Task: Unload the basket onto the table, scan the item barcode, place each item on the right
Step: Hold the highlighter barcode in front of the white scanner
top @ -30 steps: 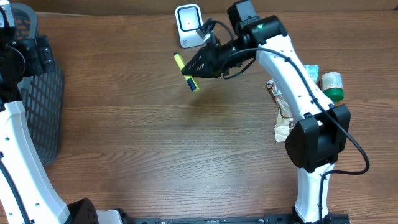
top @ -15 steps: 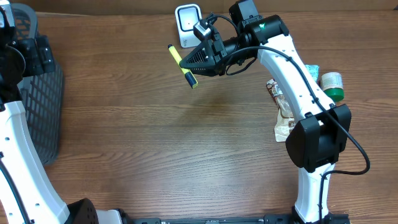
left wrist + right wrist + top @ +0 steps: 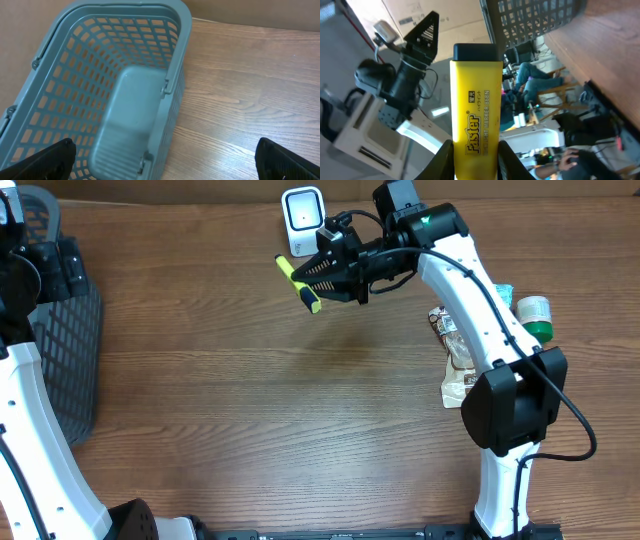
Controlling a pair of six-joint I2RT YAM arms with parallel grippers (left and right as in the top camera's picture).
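Rotation of the right wrist is the change. Over the last second the right end effector [image 3: 314,277], clamped on the yellow marker [image 3: 298,281], has turned and lifted it. It now hangs in the upper centre of the overhead frame, just below the white scanner [image 3: 302,218] and clear of the table [image 3: 250,410]. I read that as presenting it for the scan. No barcode shows, only the branded side. The left end effector [image 3: 167,162] gapes wide above the basket [image 3: 175,30].
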